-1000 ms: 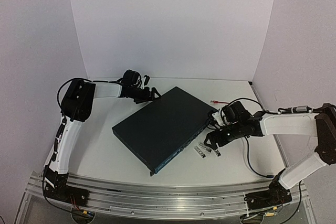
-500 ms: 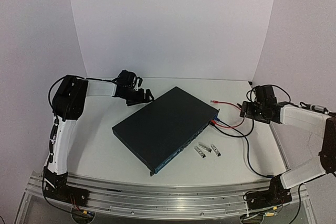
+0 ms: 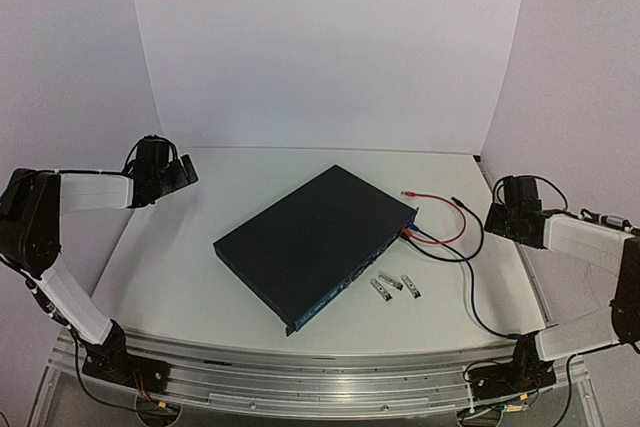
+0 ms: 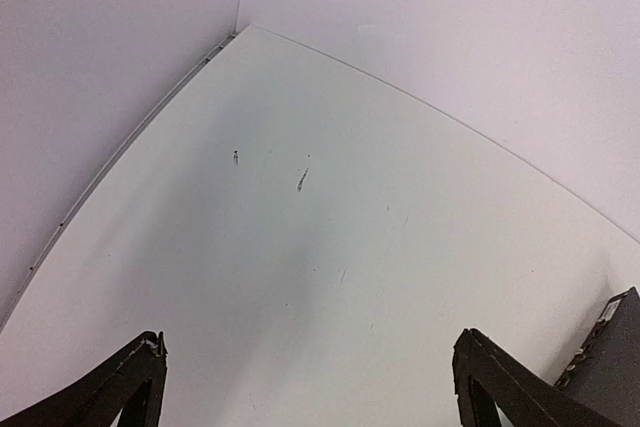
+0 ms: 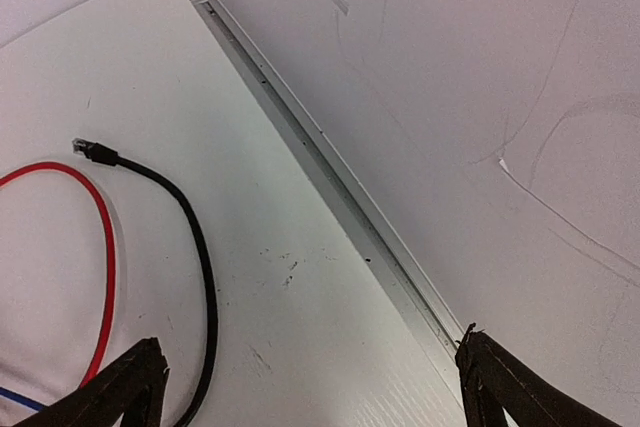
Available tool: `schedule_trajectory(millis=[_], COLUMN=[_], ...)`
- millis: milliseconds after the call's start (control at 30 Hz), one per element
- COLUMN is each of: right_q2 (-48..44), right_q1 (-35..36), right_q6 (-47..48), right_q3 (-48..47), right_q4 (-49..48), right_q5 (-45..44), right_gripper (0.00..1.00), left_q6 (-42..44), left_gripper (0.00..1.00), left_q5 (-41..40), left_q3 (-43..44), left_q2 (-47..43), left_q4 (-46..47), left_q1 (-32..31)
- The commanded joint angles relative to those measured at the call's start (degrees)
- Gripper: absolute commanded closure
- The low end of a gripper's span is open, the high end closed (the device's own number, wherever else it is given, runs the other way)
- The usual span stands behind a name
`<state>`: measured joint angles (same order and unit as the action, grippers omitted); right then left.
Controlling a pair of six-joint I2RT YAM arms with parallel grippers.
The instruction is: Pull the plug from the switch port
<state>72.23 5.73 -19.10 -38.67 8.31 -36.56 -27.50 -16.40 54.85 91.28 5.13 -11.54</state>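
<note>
The switch (image 3: 315, 237) lies flat and skewed in the middle of the table (image 3: 190, 267), with its port face turned toward the near right. The plug (image 3: 405, 235), red-booted, appears seated in a socket at the far right end of that face, and its red cable (image 3: 440, 242) loops off to a loose end. Both arms are well apart from it. The left gripper (image 3: 188, 173) is out at the far left and the right gripper (image 3: 490, 215) is near the cable loops, each with fingers spread wide and holding nothing. The step in hand looks like the approach, and the right arm is better placed for it. It should come in low toward the port face, close on the plug's boot rather than the cable, press the latch if it can, and draw straight out along the socket's line. A sideways tug would probably drag the switch, so the left gripper could steady the top. Only the top view shows the plug at the port, along with three small metal modules (image 3: 392, 285) lying just in front of the face, which are best avoided. The right wrist view resolves what the top view barely does: the black cable (image 5: 195, 237) ends in a free connector (image 5: 93, 150), with a sliver of blue cable (image 5: 20, 402) at the edge. The left wrist view catches only a corner of the switch.
</note>
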Motion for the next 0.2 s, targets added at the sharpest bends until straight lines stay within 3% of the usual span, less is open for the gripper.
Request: schedule_trajectory(millis=[0, 167], right_q2=[-0.4, 0.5], right_q1=[0.0, 0.0], right_q6=[3.9, 3.8], right_q3=[-0.5, 0.1], right_q4=[-5.4, -7.8], right_q5=[3.3, 4.7], right_gripper=[0.02, 0.02], left_q6=[0.8, 1.7], left_gripper=[0.0, 0.0], left_q5=[-6.6, -7.0], left_q3=[-3.5, -5.1], left_q2=[-4.2, -7.2], left_q4=[5.0, 5.7], left_q1=[-1.0, -1.0])
